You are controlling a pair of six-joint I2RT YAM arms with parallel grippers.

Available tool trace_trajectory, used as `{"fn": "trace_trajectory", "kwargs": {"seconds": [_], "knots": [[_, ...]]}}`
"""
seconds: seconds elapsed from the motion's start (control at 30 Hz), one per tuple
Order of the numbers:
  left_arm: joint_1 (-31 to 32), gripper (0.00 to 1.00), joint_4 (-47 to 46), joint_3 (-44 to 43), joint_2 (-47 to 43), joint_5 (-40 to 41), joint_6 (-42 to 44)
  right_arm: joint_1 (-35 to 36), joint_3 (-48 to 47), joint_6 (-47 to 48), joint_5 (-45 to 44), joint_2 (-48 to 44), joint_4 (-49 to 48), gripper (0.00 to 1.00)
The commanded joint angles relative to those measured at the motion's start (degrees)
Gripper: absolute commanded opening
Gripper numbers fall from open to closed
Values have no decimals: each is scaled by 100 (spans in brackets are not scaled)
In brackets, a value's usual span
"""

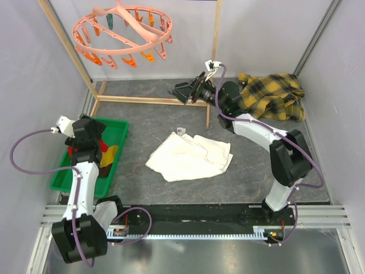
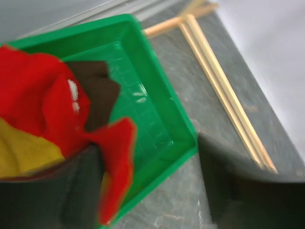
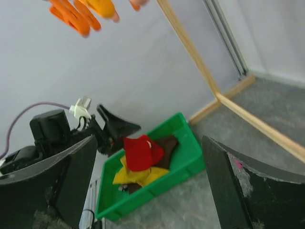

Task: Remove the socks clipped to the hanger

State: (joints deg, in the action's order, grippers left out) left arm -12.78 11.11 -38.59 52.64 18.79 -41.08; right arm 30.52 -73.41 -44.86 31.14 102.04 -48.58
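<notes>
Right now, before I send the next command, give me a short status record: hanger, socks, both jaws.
hanger: hangs from wooden rack, no sock seen on its clips
socks: red, yellow and brown, piled in green tray
left jaws: open, right above the socks in the tray
right jaws: open, holding nothing
other: white towel mid-table, plaid shirt far right

Right gripper (image 3: 148,143): jaws spread wide, nothing between. Beyond: green tray (image 3: 162,185) on grey floor, red, yellow, brown socks (image 3: 138,155) heaped inside. Left gripper (image 3: 121,137) just beside red sock. Orange clips (image 3: 76,14) top left; wooden frame (image 3: 188,46) right.
</notes>
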Motion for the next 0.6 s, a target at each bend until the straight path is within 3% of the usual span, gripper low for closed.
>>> {"fn": "trace_trajectory", "kwargs": {"seconds": [0.0, 0.03, 0.13, 0.2, 0.27, 0.53, 0.57], "knots": [[-32, 99, 607, -620, 483, 1136, -444, 6, 204, 925, -326, -869, 1829, 98], [-23, 99, 768, -711, 475, 1188, -445, 6, 134, 1318, -449, -966, 3000, 98], [-15, 99, 726, -764, 160, 1005, -296, 6, -489, 1813, -950, -1124, 5068, 98], [-14, 99, 490, -886, -122, 698, 202, 15, -675, 1902, -1336, -1230, 5533, 98], [-14, 100, 365, -1001, -228, -267, 661, 15, -579, 1753, -1714, -1502, 5876, 98], [117, 99, 304, -1634, -342, -3859, 1049, 24, 1, 1384, -3077, -2827, 7026, 98], [187, 99, 278, -1660, -395, -4013, 980, 15, 124, 1340, -3313, -2960, 7168, 98]]}}
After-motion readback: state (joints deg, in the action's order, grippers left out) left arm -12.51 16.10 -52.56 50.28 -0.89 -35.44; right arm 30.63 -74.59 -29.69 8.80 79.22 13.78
